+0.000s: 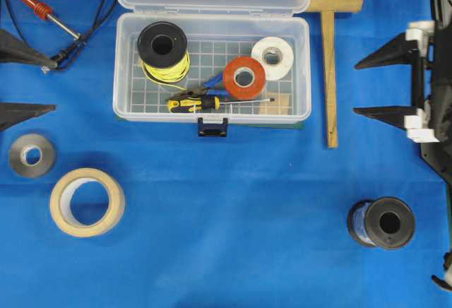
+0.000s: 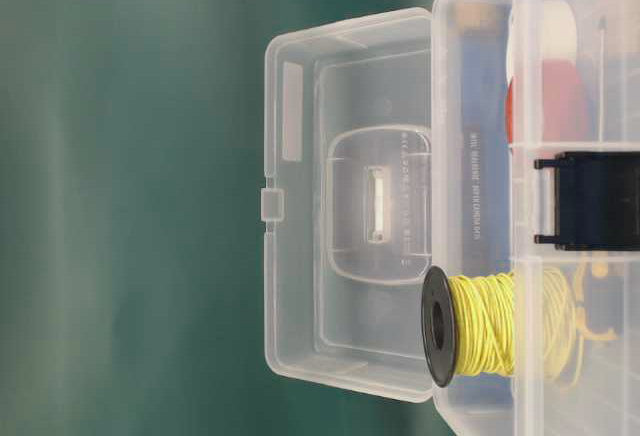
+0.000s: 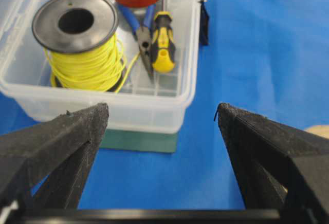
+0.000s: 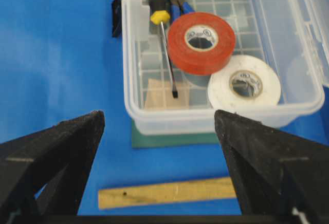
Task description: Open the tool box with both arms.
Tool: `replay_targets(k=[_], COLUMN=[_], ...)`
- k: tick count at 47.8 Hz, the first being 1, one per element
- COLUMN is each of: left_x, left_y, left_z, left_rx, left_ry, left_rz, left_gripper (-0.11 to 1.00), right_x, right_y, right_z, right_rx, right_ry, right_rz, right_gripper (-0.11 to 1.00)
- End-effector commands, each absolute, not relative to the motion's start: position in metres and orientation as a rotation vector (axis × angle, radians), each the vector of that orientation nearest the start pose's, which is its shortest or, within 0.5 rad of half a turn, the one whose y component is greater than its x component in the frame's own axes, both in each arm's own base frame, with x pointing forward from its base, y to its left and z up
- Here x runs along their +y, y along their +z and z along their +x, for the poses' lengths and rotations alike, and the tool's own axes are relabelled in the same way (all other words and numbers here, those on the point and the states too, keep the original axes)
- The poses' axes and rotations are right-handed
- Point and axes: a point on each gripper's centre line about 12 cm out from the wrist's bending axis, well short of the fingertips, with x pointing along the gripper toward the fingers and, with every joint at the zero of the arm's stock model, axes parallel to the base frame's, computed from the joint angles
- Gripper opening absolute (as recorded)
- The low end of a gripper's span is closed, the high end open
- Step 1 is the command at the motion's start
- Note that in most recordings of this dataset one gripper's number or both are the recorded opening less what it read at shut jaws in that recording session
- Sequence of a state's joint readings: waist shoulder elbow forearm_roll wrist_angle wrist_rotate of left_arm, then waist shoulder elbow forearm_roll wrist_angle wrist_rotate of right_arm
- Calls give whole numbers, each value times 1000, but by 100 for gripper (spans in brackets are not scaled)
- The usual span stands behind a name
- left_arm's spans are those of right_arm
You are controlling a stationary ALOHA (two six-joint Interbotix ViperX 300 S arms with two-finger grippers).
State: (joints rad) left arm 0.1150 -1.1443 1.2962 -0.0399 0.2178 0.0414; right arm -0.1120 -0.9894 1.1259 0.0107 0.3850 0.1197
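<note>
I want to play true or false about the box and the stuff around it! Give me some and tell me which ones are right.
1. The tool box has its lid open. True.
2. The red tape roll lies on the blue cloth outside the box. False: it lies inside the box, beside the white tape roll.
3. The spool of yellow wire is inside the box. True.
4. The left end effector is squeezing the screwdriver. False: it is open, apart from the box, and the screwdriver lies in the box.
5. The right end effector is open and holds nothing. True.
6. The wooden mallet is in the box. False: it lies on the cloth beside it.
</note>
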Motion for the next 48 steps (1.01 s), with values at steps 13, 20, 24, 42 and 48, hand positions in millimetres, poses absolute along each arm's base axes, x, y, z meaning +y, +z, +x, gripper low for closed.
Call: replay_targets(k=[13, 20, 24, 42, 48], left_x=[15, 15, 15, 15, 15], left_y=[215, 214, 214, 214, 214], left_z=[142, 143, 143, 143, 143], left_rx=[289, 292, 295, 294, 294], left_ry=[104, 104, 104, 104, 104], left_rz=[-21, -22, -22, -23, -23], left_gripper=[92, 92, 92, 92, 92], right_x=[-17, -17, -17, -17, -17], right_y=[219, 215, 215, 214, 214], right_z=[160, 161, 161, 161, 161], right_rx=[469, 467, 467, 469, 469], right_ry=[-151, -152, -152, -152, -152], right_rz=[231, 229, 228, 228, 226], right_gripper=[85, 85, 85, 85, 85])
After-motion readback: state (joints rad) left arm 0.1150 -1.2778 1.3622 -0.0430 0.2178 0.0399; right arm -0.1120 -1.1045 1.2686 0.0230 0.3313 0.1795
